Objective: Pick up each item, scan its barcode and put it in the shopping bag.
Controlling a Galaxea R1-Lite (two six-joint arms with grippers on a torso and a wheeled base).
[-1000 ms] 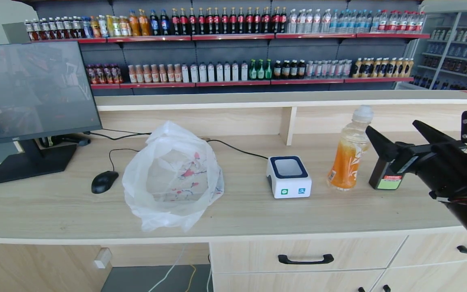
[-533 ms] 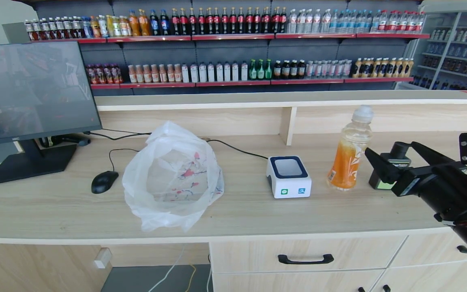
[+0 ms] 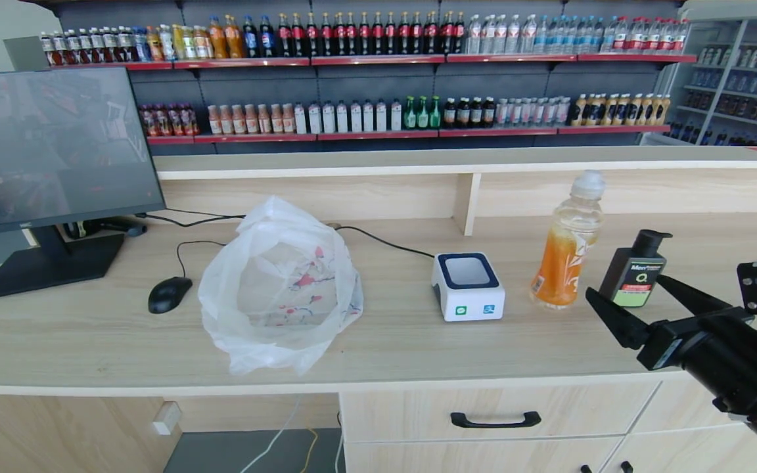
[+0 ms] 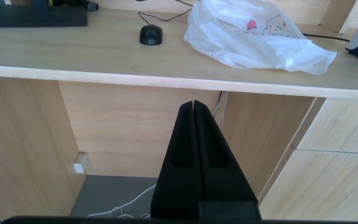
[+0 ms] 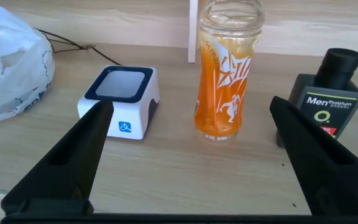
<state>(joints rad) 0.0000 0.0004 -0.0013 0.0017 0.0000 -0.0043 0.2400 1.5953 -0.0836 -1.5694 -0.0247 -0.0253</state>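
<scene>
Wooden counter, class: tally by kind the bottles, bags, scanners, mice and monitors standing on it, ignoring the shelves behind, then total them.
Bottles: 2 (clear plastic bottle of orange drink; black pump bottle with green label)
Bags: 1 (translucent white plastic shopping bag)
Scanners: 1 (white box scanner with dark blue top)
Mice: 1 (black computer mouse)
Monitors: 1 (black flat monitor)
Total: 6

Matt pale wood-grain counter point(image 3: 418, 341), thin crinkled translucent plastic bag point(image 3: 280, 282), clear glossy plastic bottle point(image 3: 566, 243).
</scene>
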